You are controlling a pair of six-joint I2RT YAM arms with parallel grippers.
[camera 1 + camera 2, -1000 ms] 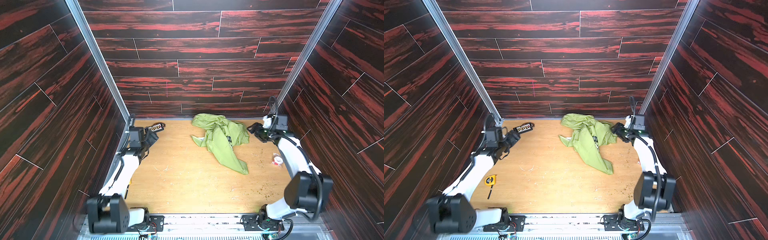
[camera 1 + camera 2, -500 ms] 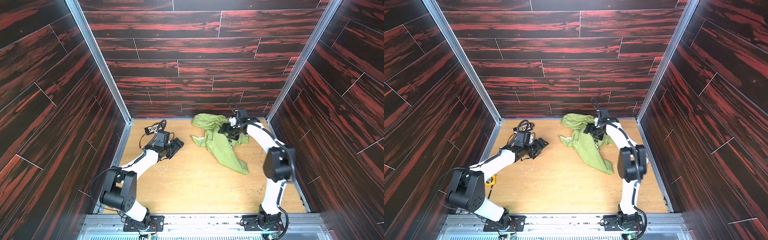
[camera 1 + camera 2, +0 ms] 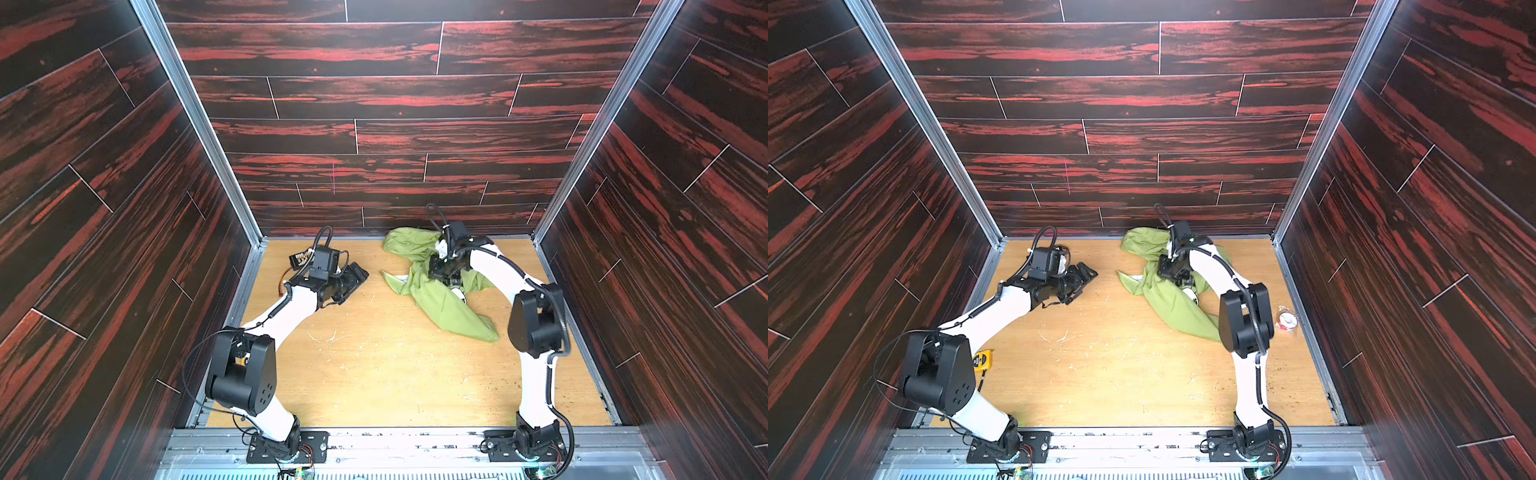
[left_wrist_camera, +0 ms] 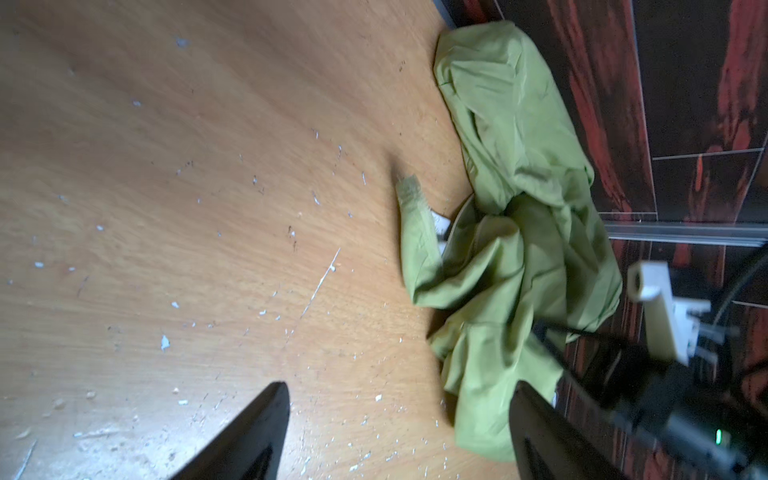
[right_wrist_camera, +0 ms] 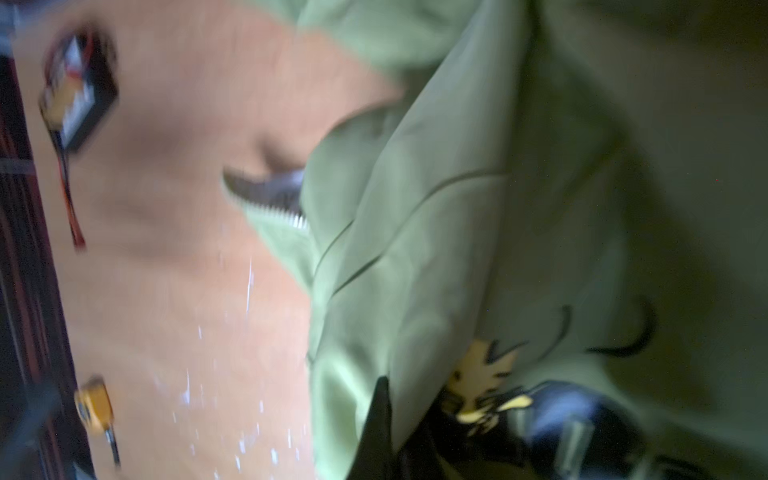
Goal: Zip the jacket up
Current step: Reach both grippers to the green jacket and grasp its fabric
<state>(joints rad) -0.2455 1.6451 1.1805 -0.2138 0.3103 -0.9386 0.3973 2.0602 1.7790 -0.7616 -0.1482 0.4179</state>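
Since a second ago both arms have swung in from the edges of the worktop [image 3: 374, 365] toward the back, while the jacket [image 3: 440, 305] lies crumpled much as it did. The right fingers [image 5: 374, 436], spread half a second ago, are now closed and buried in the folds, with a pleat of green cloth apparently nipped between them. The rest of the jacket spills beneath and beyond them, and a strip of pale zipper teeth [image 5: 291, 218] shows at the cloth's edge. The right arm arches high, elbow up, wrist bent steeply down onto the heap. The left arm reaches low and forward, its forearm near level. The left fingers [image 4: 249, 440] stand wide apart and hold nothing; the jacket lies ahead of them, with bare worktop between
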